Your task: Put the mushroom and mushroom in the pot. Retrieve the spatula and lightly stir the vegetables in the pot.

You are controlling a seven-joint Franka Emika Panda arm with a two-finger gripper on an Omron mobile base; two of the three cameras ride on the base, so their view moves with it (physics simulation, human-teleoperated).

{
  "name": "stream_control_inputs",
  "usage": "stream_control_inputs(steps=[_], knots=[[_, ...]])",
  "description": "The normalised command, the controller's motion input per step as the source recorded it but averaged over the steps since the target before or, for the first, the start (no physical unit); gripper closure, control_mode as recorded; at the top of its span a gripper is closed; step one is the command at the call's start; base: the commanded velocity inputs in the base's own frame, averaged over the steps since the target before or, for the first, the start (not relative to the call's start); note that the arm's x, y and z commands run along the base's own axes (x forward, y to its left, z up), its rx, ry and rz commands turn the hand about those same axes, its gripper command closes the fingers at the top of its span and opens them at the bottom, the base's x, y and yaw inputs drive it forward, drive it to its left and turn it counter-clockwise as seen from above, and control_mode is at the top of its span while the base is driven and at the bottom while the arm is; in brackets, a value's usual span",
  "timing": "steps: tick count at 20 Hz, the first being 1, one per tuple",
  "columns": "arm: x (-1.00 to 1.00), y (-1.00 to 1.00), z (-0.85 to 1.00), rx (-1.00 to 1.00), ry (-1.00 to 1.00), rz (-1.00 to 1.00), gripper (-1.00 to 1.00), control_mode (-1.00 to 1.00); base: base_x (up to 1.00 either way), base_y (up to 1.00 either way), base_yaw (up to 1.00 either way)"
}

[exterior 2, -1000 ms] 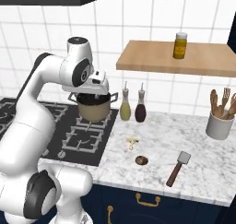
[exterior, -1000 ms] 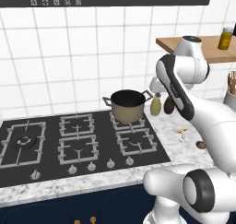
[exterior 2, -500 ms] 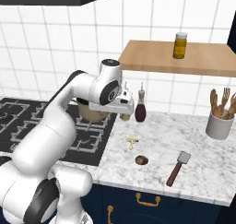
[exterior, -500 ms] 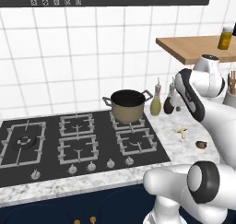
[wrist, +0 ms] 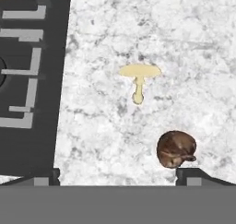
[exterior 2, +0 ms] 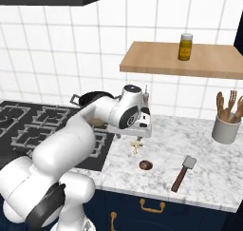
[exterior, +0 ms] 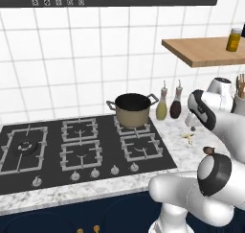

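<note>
Pot (exterior: 132,110) on the hob's (exterior: 76,148) back right burner; I see my gripper (exterior 2: 136,136), jaws wide and empty, above the pale mushroom (wrist: 138,78); brown mushroom (wrist: 175,148) beside it; spatula (exterior 2: 183,172) right of both on the bench (exterior 2: 209,173).

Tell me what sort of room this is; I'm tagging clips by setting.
A rendered home kitchen: a black gas hob carrying a tan pot with black handles, a white marble counter, and white wall tiles.

Glossy white rounded arm (exterior 2: 80,139), dark joint bands, small dark pincer (wrist: 118,174) fingertips (wrist: 193,173).
</note>
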Motion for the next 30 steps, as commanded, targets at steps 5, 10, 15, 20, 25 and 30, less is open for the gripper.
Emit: stream_control_inputs(steps=[5,10,15,20,25,30], knots=[[0.29,-0.17,-0.65,0.00,0.00,0.00,-1.00,-1.00,0.00,0.00,0.00],[0.32,-0.04,-0.53,0.00,0.00,0.00,-1.00,-1.00,0.00,0.00,0.00],[0.41,-0.02,-0.47,0.00,0.00,0.00,-1.00,-1.00,0.00,0.00,0.00],[0.34,-0.17,-0.40,0.00,-0.01,0.00,-1.00,-1.00,0.00,0.00,0.00],[0.36,-0.12,-0.23,0.00,-0.03,0.00,-1.00,-1.00,0.00,0.00,0.00],[0.28,0.00,-0.22,0.00,-0.03,0.00,1.00,-1.00,0.00,0.00,0.00]])
